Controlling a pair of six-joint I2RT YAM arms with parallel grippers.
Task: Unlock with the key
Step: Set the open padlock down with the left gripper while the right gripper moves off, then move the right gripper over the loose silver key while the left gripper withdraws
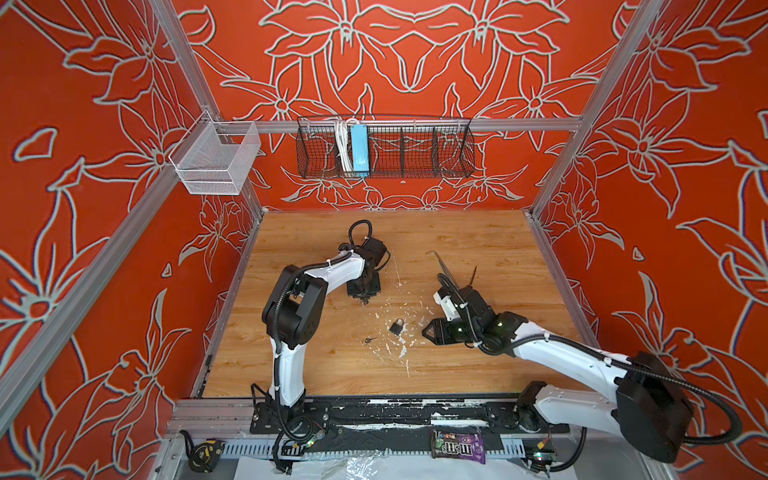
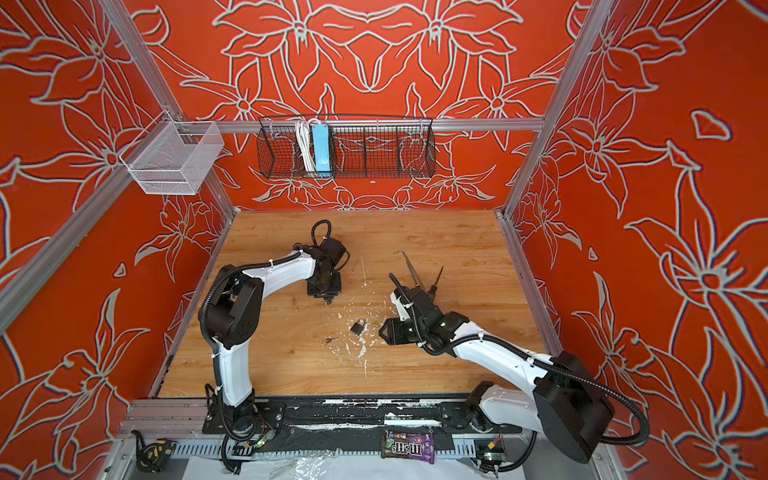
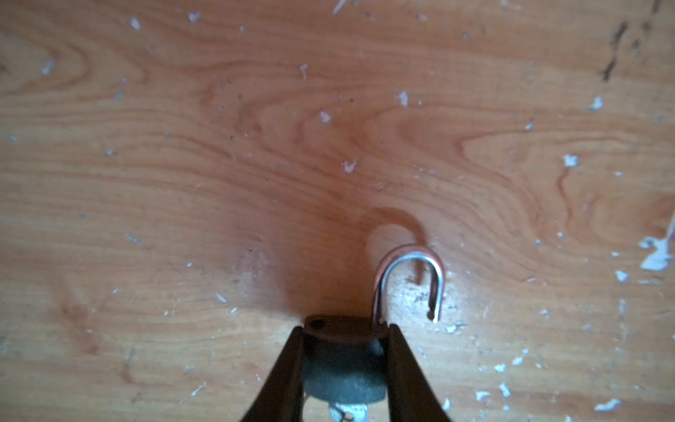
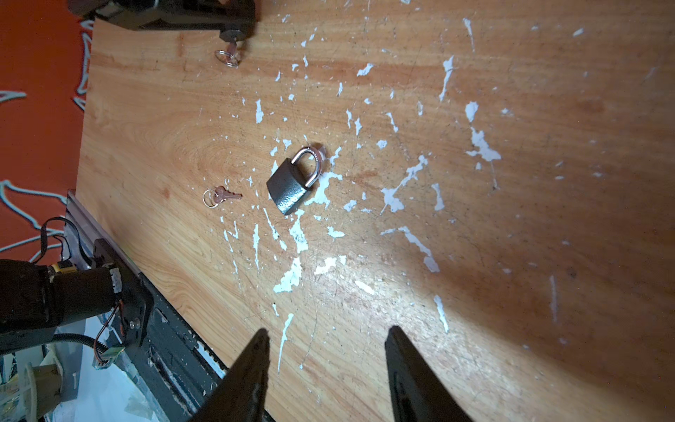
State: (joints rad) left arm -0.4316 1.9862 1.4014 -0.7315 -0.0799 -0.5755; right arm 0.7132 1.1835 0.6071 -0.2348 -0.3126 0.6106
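My left gripper [image 3: 345, 332] is shut on the dark body of a small padlock [image 3: 343, 372], just above the wood. Its silver shackle [image 3: 409, 255] stands swung open with one end free. A key with a ring [image 4: 229, 54] sticks out of that lock's underside, below the left gripper [image 1: 363, 297]. A second grey padlock [image 4: 288, 186] lies flat mid-table with its shackle closed, and a second small key [image 4: 226, 195] on a ring lies beside it. Both show in both top views: padlock [image 1: 397, 327], key [image 1: 369, 340]. My right gripper [image 4: 327, 336] hovers open and empty to the right of that padlock [image 2: 358, 327].
A bent hex key [image 1: 440, 266] and a thin dark tool [image 1: 473, 276] lie behind the right arm. White paint flecks [image 4: 296, 274] cover the wooden table [image 1: 478, 232]. Wire baskets [image 1: 384, 149] hang on the back wall. A candy bag [image 1: 457, 446] and a tape measure [image 1: 203, 453] sit past the front rail.
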